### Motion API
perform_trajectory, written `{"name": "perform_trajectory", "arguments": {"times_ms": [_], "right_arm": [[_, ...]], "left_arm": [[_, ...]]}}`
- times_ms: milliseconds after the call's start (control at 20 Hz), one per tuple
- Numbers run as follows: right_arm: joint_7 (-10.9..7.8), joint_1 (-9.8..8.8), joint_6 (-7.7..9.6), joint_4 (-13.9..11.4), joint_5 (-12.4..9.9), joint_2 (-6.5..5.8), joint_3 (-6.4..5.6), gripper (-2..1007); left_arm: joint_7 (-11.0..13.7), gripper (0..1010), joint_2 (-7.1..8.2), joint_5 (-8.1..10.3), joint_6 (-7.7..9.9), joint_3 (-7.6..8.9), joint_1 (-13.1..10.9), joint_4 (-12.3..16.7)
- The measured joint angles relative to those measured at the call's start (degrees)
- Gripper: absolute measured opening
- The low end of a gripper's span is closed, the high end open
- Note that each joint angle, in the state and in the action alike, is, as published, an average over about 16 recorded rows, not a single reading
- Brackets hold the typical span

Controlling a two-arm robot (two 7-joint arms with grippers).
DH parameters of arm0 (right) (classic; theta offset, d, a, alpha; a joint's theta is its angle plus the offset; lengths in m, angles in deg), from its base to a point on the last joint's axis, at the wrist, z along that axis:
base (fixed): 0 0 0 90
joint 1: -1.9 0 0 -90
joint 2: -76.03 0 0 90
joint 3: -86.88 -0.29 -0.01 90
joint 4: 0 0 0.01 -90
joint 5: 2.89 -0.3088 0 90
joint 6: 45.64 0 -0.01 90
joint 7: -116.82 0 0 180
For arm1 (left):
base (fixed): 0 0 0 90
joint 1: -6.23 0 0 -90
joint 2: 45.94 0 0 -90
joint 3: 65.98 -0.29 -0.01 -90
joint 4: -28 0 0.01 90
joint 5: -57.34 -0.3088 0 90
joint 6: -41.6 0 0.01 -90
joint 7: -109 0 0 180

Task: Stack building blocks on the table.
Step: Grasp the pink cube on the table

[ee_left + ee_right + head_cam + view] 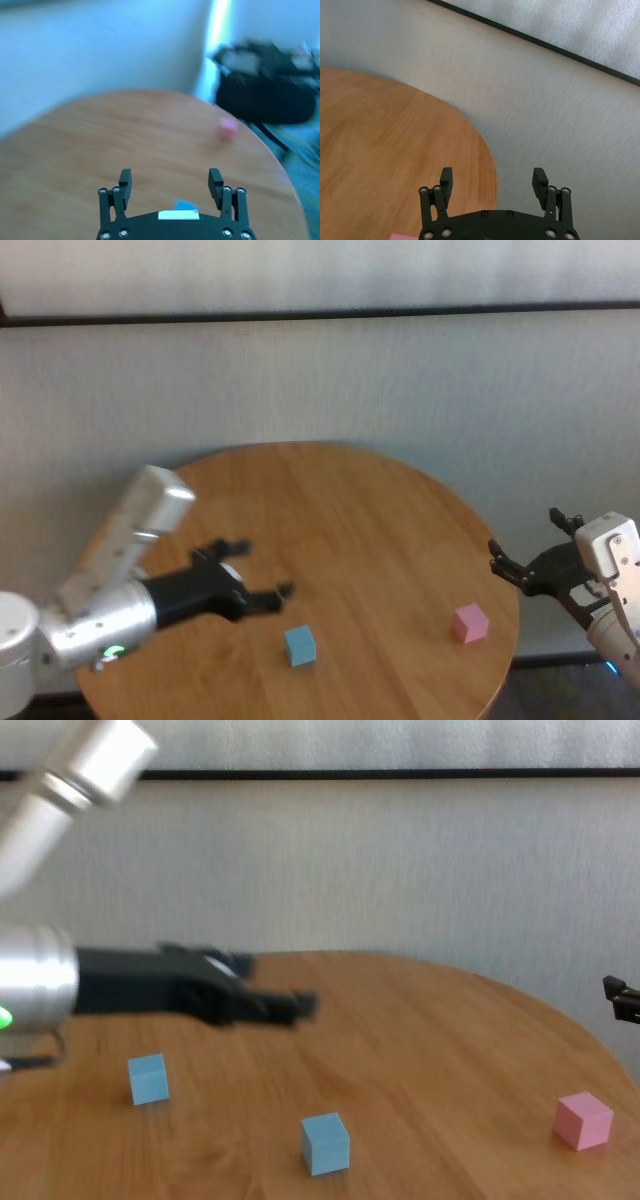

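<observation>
The round wooden table carries three cubes. One light blue cube sits near the front middle. A second light blue cube sits at the front left; in the head view my left arm hides it. The pink cube sits near the right edge. My left gripper is open and empty, hovering above the table just behind and left of the middle blue cube. My right gripper is open and empty, beyond the table's right edge, behind the pink cube.
A pale wall with a dark horizontal strip stands behind the table. The table's back half is bare wood. A dark bulky object shows off the table's far side in the left wrist view.
</observation>
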Motion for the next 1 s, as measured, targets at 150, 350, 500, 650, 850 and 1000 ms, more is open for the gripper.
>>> {"name": "perform_trajectory", "arguments": {"times_ms": [150,350,500,650,850,1000], "right_arm": [[0.0,0.0,0.0,0.0,0.0,0.0,0.0,1001],[0.0,0.0,0.0,0.0,0.0,0.0,0.0,1001],[0.0,0.0,0.0,0.0,0.0,0.0,0.0,1001],[-0.2,-0.01,0.35,-0.1,-0.18,0.0,-0.06,1001],[-0.69,-0.25,3.75,-1.41,-1.74,-0.03,-0.71,1001],[-0.78,-0.57,8.21,-3.04,-3.31,0.06,-1.39,1001]], "left_arm": [[-4.89,994,0.56,1.58,-2.29,4.35,-3.86,3.4],[-11.57,1000,0.04,2.31,-4.88,9.3,-7.85,5.31],[-15.78,1000,-0.99,2.05,-6.27,12.03,-9.77,5.22],[-18.7,1000,-2.13,1.46,-7.09,13.68,-10.75,4.44],[-20.37,1000,-3.15,0.77,-7.53,14.54,-10.96,3.37],[-20.62,1000,-3.41,0.53,-7.54,14.61,-10.81,2.98]]}}
